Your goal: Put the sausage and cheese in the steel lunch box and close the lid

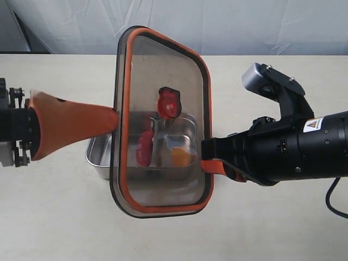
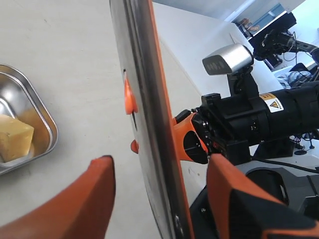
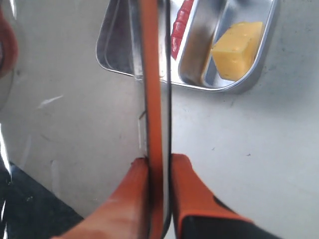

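Hanging over the steel lunch box (image 1: 95,156), the lid (image 1: 163,190) was tilted, its long axis running from the far side of the bench (image 1: 54,217) toward the near side, crosswise to the box, whose long axis ran left to right. The orange seal rim showed all round the lid, and the orange valve tab (image 1: 169,101) sat at its centre. The right gripper (image 3: 159,162) was closed tight on the lid's right edge, one finger on each face. The left gripper (image 2: 159,168) stood wide, its fingers straddling the lid's left edge with a gap on both sides, gripping nothing. Through the smoky plastic, the sausage (image 1: 145,148) lay in the left compartment, its length pointing far to near. The cheese (image 3: 237,50) sat in the right compartment. The yellow warning label (image 1: 311,125) on the right arm carried a triangle; its writing was too small to read. The lid overhung the box's far and near rims, and the box's left end stuck out from under it. Open bench lay to the near side and to the left.
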Motion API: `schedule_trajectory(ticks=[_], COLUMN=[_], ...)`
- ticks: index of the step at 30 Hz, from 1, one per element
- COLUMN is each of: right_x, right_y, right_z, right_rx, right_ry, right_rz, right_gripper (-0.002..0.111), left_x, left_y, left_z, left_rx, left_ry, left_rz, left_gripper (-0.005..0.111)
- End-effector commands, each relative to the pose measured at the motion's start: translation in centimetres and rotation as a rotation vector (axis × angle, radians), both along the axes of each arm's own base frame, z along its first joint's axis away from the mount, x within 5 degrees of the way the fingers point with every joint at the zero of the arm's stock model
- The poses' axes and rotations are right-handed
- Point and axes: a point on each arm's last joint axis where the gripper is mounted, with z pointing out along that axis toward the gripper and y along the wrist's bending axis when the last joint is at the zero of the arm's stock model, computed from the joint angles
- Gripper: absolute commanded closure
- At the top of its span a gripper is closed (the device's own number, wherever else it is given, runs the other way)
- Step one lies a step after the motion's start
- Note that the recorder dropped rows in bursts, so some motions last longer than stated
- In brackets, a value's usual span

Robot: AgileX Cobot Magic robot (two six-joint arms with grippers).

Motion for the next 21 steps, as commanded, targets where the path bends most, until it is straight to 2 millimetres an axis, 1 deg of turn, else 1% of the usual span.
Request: schedule_trajectory(ticks=[1, 9, 15, 21], right_x=[0.2, 0.2, 0.3, 0.3], right_y=[0.0, 0.0, 0.0, 0.0], right_z=[0.3, 0.3, 0.3, 0.3], right_rx=[0.006, 0.008, 0.009, 0.008], right_ry=[-0.02, -0.025, -0.027, -0.028], right_rz=[-0.003, -0.007, -0.009, -0.008], right_gripper=[0.109, 0.109, 0.109, 0.109], left_x=[-0.1, 0.0, 1.0, 1.6], left_y=[-0.1, -0.2, -0.8, -1.5], left_z=[-0.2, -0.1, -1.0, -1.3], left_rx=[0.006, -0.007, -0.01, -0.051], left_ry=[0.002, -0.003, 0.041, 0.046], left_rz=[-0.021, -0.022, -0.044, -0.09], left_gripper=[0.053, 0.053, 0.053, 0.053])
